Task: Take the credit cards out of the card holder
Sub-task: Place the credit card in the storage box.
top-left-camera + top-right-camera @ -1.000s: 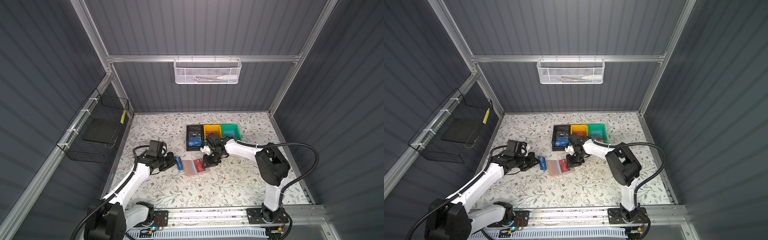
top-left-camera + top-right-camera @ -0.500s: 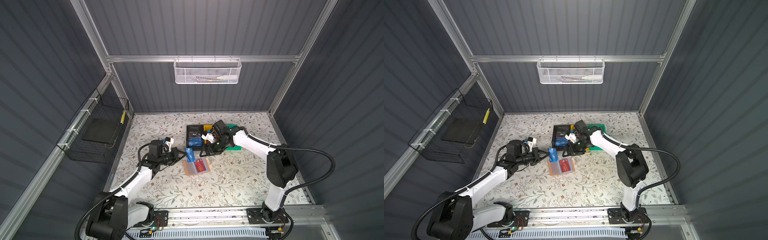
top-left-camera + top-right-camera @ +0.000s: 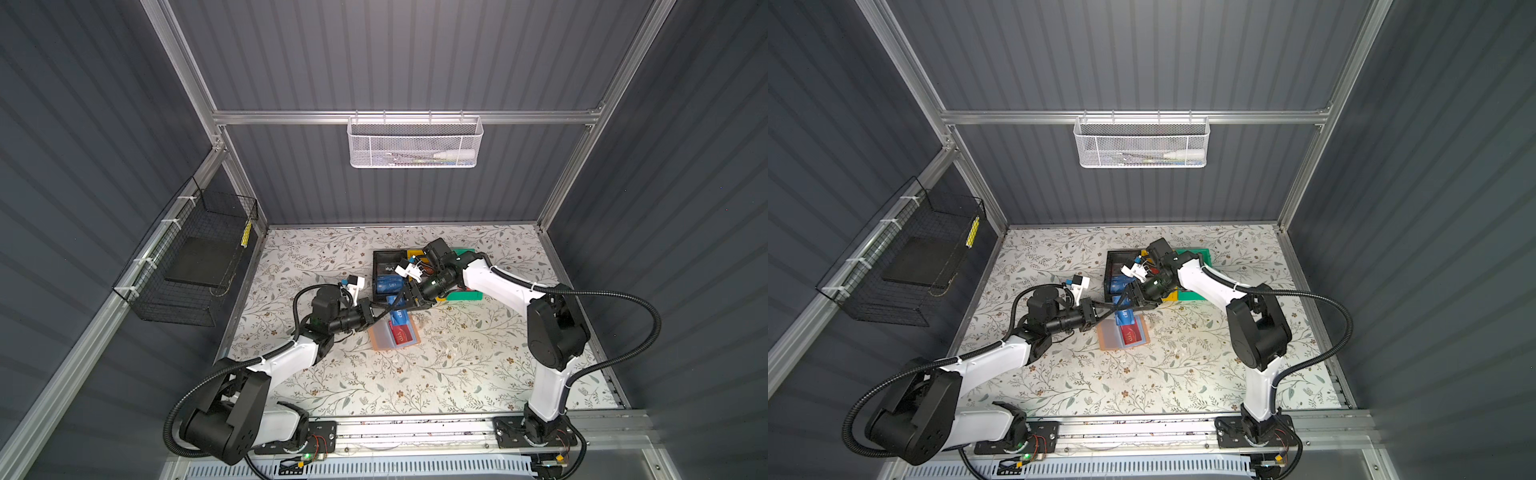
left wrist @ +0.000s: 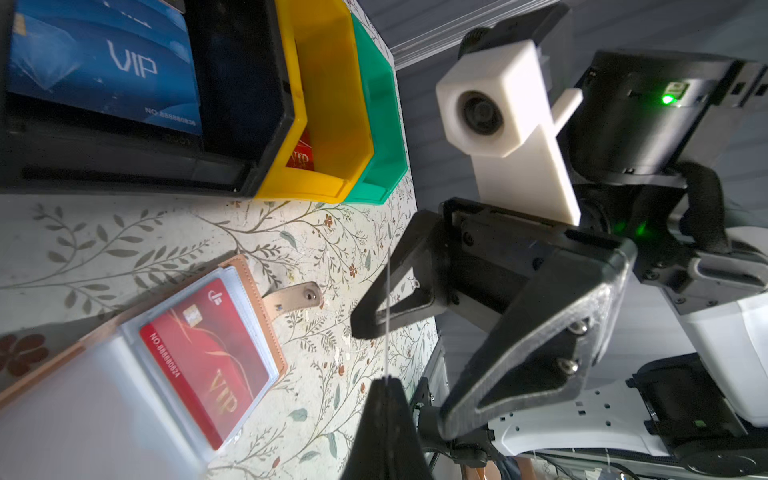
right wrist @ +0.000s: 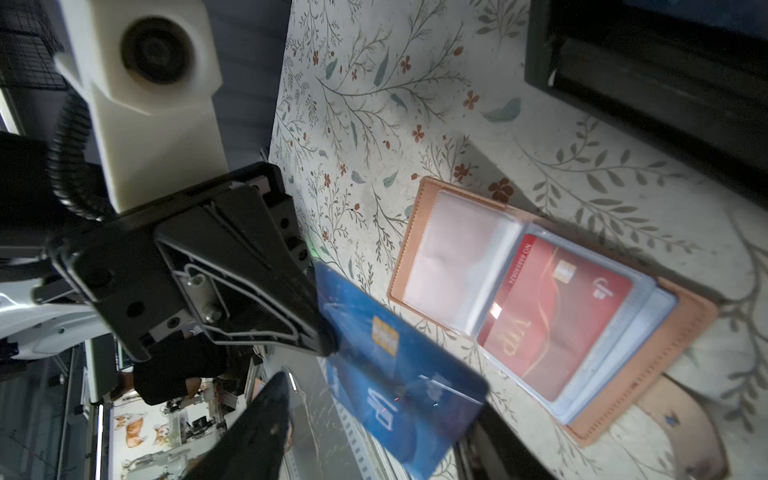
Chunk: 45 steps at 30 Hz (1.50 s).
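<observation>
Peach-pink leather frames the card holder, which lies open and flat on the flowered table, and we place everything else from it. In the clear sleeve on one open page of the holder, a red card printed VIP sits tucked in. The facing sleeve is cloudy clear plastic. A snap strap sticks out from the holder's edge and lies on the table.

Just beside the card holder, at the edge that faces the bins, we see the blue card held up off the table and clear of the sleeves. In both top views it shows between the holder and the bins. The left gripper has its jaws clamped on one short end of this card, and the rest of the card juts out free.

The right gripper faces the left one from the bin side of the card holder, with its jaws standing well apart. In the left wrist view the blue card appears only as a thin edge crossing in front of one of those jaws. We cannot tell whether it touches.

Beyond the card holder, past the two grippers, three bins stand side by side and touching: a black bin, a yellow bin and a green bin. The black bin is the one nearest the holder, and in it lie blue cards printed VIP. A second red card leans in a corner of the yellow bin.
</observation>
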Available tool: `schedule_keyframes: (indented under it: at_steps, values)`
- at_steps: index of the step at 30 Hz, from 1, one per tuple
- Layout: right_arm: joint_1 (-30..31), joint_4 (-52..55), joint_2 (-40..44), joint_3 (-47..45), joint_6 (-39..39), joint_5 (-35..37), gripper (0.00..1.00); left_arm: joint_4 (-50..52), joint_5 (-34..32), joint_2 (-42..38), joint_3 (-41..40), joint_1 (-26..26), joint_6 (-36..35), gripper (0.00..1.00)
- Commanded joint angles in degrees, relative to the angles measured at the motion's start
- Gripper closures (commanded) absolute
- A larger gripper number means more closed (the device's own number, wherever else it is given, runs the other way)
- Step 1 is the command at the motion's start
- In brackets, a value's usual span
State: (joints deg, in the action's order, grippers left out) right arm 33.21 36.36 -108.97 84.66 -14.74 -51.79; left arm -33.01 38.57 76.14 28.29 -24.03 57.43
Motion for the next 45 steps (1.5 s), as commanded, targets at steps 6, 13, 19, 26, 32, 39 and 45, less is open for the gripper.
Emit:
schedule_keyframes:
  at_steps: [6,13,19,26,32,39,45]
  values:
    - [0.32,-1.50,0.50,-1.24,-0.46,-2.75,0.52,0.67,-3.16,-1.43,-0.87,-0.05,-0.70,1.00]
    - [0.31,-1.95,0.96,-1.87,-0.51,-3.96,0.75,5.40,-4.21,-2.56,-0.73,-0.05,-2.16,1.00]
    - [0.30,-1.97,0.95,-1.59,-0.29,-4.92,0.86,7.16,-3.20,-1.30,-0.26,-0.05,-3.31,1.00]
    - [0.24,0.80,0.81,-0.81,1.75,-5.03,0.95,15.42,-4.30,-2.53,1.23,-0.05,-7.41,0.52]
    - [0.26,8.74,-0.95,3.15,7.04,-1.33,1.00,22.64,-6.86,-5.61,2.74,0.05,-10.69,0.50]
    - [1.05,26.49,-4.20,14.64,21.08,15.19,1.00,23.09,-6.76,-5.63,2.54,0.04,-10.82,0.50]
    - [2.48,39.32,-7.19,24.58,34.64,28.78,1.00,21.38,-6.05,-3.76,2.37,0.04,-9.78,0.50]
